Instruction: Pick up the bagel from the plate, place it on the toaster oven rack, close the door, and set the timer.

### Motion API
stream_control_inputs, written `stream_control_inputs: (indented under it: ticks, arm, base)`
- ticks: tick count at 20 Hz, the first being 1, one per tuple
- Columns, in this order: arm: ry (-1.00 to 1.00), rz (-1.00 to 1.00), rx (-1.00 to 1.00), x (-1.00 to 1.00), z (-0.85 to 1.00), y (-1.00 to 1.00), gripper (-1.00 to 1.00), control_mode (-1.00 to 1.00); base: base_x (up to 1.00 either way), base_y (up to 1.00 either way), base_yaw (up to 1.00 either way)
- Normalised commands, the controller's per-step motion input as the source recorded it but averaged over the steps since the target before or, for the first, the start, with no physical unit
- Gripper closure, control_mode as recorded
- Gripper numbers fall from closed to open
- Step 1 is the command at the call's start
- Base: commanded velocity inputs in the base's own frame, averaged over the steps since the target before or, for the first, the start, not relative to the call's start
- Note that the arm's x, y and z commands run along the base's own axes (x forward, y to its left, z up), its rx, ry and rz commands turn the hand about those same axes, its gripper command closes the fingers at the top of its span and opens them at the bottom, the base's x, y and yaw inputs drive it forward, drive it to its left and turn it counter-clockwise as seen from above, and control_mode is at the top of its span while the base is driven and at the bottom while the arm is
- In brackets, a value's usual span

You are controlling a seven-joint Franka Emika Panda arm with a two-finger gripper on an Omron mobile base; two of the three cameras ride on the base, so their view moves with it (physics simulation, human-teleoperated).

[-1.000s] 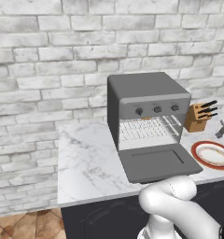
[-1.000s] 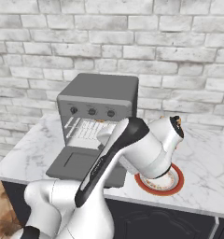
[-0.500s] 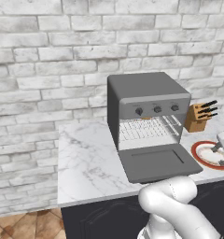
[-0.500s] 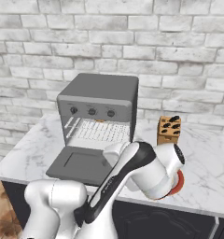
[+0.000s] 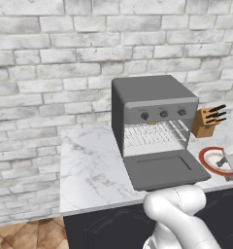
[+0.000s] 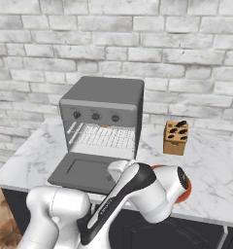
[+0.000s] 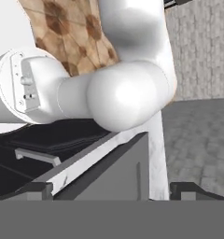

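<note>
While the toaster oven point(image 5: 152, 114) stands on the tabletop point(image 5: 91, 168) with its door point(image 5: 164, 168) dropped open, we judge the pick done: the plate point(image 5: 211, 158) sits right of it, bagel just showing on the oven rack; our claw point(image 7: 107, 189) is spread, empty.

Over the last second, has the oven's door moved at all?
No. The door lies folded down flat in front of the toaster oven, its front edge just as close to the counter edge as before.
</note>
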Motion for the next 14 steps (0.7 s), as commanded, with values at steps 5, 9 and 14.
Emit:
stream_control_inputs:
  ticks: [5, 9, 14]
  arm:
    - [0.00, -0.08, 0.00, 0.00, -0.28, 0.00, -1.00, -1.00]
    - [-0.01, -0.05, 0.00, 0.04, -0.18, 0.00, -1.00, -1.00]
    - [0.00, -0.04, 0.00, 0.10, -0.16, 0.00, -1.00, -1.00]
  base:
    - [0.00, 0.00, 0.00]
    - [0.00, 0.00, 0.00]
    - [0.00, 0.00, 0.00]
